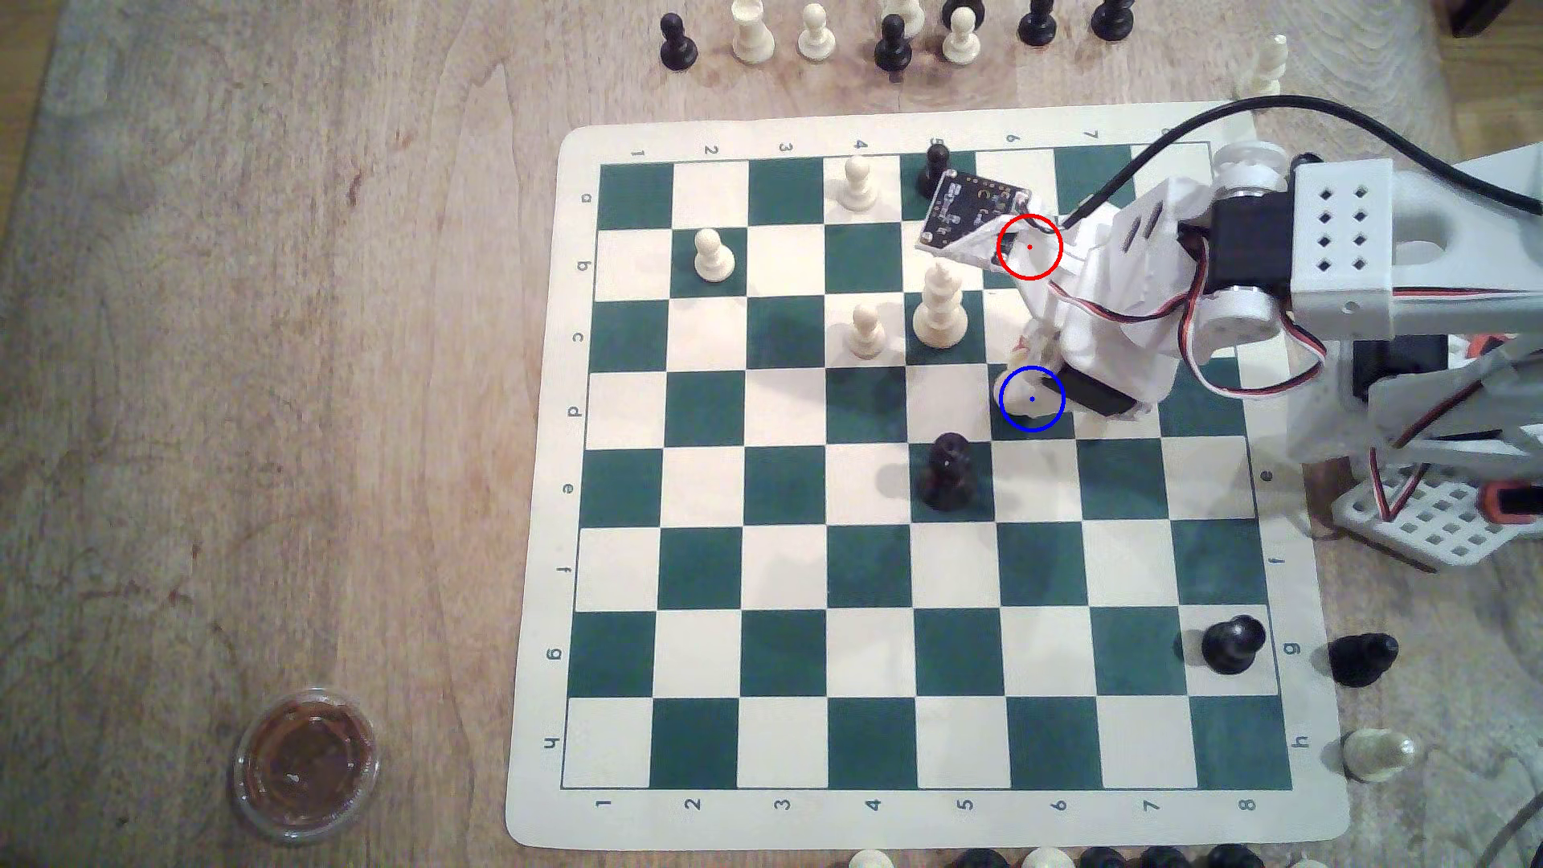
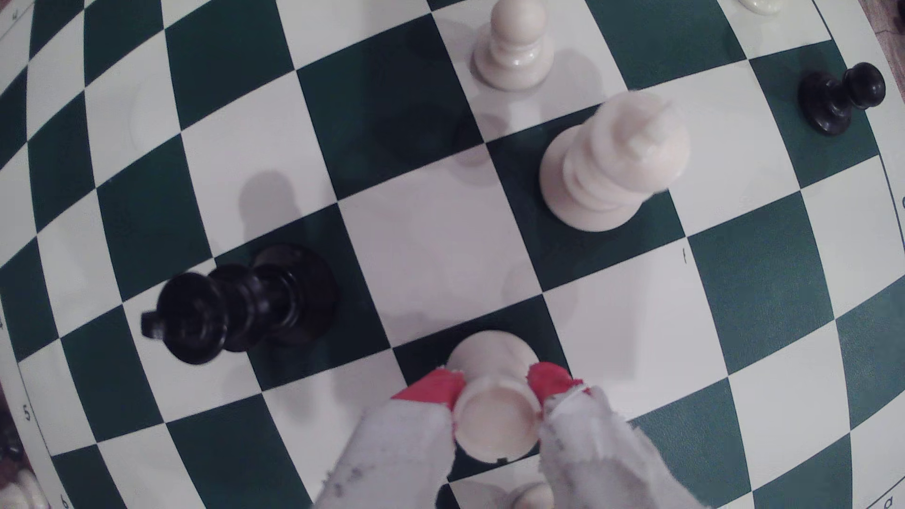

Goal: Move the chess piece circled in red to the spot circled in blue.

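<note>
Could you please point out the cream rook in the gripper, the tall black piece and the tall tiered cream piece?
cream rook [image 2: 495, 421]: wrist view, flat top.
tall black piece [image 2: 235, 308]: wrist view, stem.
tall tiered cream piece [image 1: 941, 305]: exterior view, tiered body.

Exterior view: warm, even indoor lighting; overall soft focus; mild haze over the wooden table [image 1: 250, 334]; short, faint shadows beside standing pieces. Wrist view: cooler, dimmer tone; strong barrel distortion bends the chessboard [image 2: 147, 205] squares toward the frame edges; pale pieces slightly overexposed; nearest foreground blurred; soft multiple shadows indicate several overhead sources.
</note>
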